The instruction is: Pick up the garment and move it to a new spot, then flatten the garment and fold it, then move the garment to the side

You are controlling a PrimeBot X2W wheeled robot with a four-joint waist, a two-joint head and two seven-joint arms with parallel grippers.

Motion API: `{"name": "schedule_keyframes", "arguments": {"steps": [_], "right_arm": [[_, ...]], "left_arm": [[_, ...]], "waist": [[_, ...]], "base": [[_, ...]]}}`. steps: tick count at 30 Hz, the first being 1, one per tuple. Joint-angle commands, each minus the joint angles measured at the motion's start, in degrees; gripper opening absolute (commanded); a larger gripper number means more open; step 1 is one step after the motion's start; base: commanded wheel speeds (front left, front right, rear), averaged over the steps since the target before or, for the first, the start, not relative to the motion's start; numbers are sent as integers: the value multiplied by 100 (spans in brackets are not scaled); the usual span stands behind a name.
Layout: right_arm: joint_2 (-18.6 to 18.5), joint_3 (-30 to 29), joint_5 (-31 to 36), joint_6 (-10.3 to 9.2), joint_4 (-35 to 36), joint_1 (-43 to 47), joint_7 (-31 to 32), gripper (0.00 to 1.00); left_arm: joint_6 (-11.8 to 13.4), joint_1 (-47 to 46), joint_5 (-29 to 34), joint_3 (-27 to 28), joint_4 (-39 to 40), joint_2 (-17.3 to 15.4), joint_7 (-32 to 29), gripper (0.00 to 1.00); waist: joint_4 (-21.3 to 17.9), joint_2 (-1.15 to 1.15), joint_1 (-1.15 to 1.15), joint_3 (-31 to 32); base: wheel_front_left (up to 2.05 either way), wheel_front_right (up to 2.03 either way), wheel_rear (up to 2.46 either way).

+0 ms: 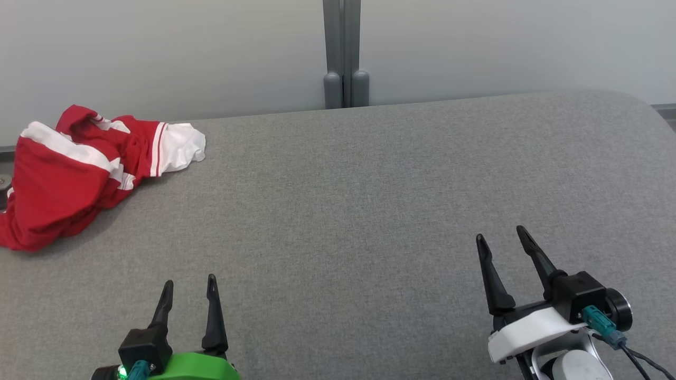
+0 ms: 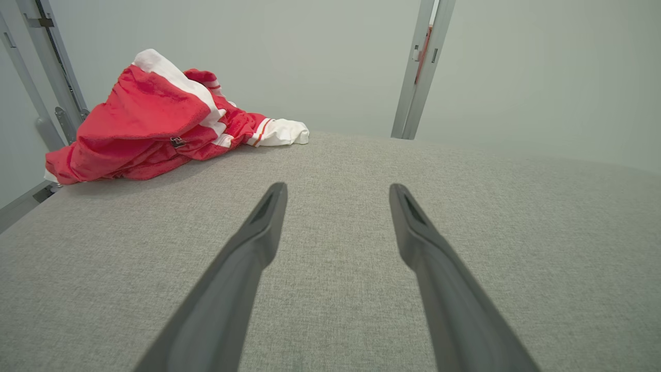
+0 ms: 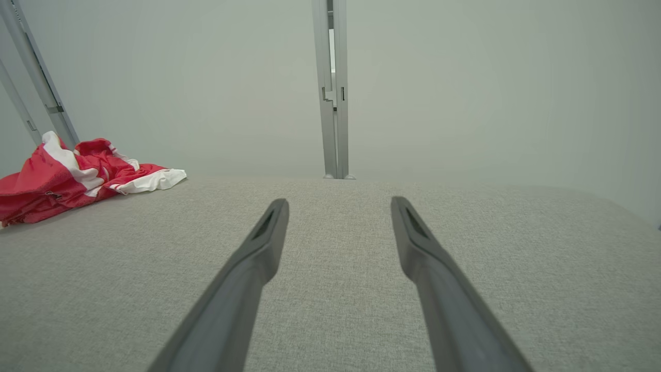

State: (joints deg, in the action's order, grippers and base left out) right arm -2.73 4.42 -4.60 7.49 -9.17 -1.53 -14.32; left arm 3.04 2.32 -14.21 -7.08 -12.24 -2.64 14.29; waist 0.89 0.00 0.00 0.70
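A red garment (image 1: pixel 68 174) with white bands lies crumpled in the far left corner of the grey, cloth-covered worktop (image 1: pixel 343 211). Its bulk is heaped up against the left edge, and a white end trails out along the far edge toward the middle. Nothing touches it.

Near the front edge, left of the middle, the left gripper (image 1: pixel 190 279) sits over bare cloth on its green mount. Its two dark fingers are spread apart with nothing between them, well apart from the garment. Behind the middle of the far edge, a grey post (image 1: pixel 346 53) rises against the pale wall (image 1: pixel 501 47).

Toward the front right corner, the right gripper (image 1: pixel 499 233) hangs over the worktop on its white wrist, fingers likewise splayed wide and empty, leaning slightly left.
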Motion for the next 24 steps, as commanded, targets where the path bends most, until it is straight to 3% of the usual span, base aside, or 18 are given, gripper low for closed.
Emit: {"name": "schedule_keyframes", "arguments": {"steps": [1, 24], "right_arm": [[-24, 14, 122, 0, -9, 43, -54, 100], [-25, 2, 73, 0, -186, 2, -92, 100]], "left_arm": [[45, 45, 95, -3, -8, -42, 58, 100], [108, 95, 270, -25, 44, -43, 90, 100]], "waist": [[-1, 0, 0, 0], [5, 0, 0, 1]], "base": [[0, 0, 0], [0, 0, 0]]}}
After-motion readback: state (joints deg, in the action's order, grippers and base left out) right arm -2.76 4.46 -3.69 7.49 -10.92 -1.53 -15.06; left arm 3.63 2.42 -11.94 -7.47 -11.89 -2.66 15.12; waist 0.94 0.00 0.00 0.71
